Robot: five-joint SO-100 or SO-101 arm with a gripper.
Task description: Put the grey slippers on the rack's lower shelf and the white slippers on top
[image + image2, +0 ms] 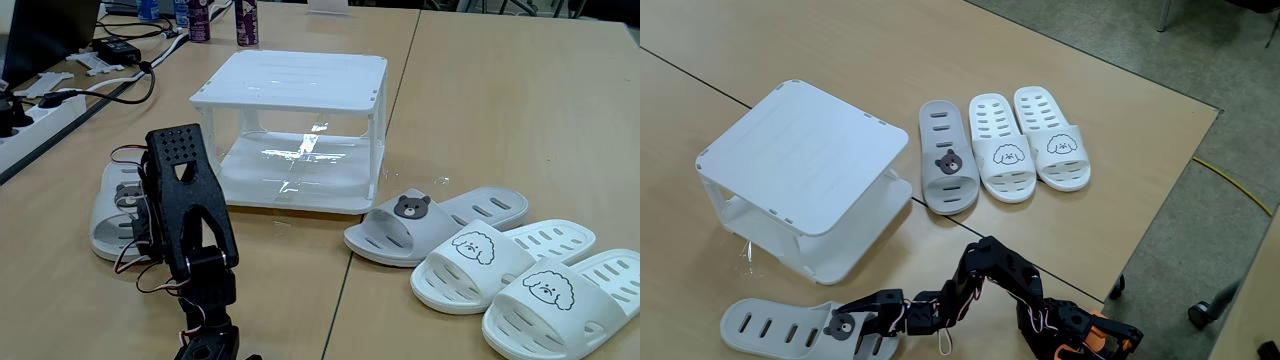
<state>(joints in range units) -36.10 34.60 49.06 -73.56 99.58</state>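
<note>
Black printed arm (190, 230) stood nearest, matte, angular, with a perforated plate and loose red and white wires. Gripper (853, 333) was at one grey slipper (775, 324) near the tabletop's near edge in a fixed view; contact looked likely, but whether the fingers were apart or clamped could not be told. That slipper lay flat, pale foam, slotted sole, left of the arm's base.

White slippers (1028, 144) lay side by side, smooth foam with line-drawn dog faces, near the tabletop's right edge. Second grey slipper (947, 158), bear face on strap, lay just beside them, touching or nearly so.

Rack (805, 180) stood beside that grey slipper: glossy white plastic, rounded corners, four posts. Top (293, 78) flat, slotted, bare. Lower shelf (300, 170) slotted, reflecting glare, bare. Open wood-grain tabletop (480, 90) lay beyond and right of rack. Cables (120, 55) and a power strip (40, 115) crowded the far left edge.
</note>
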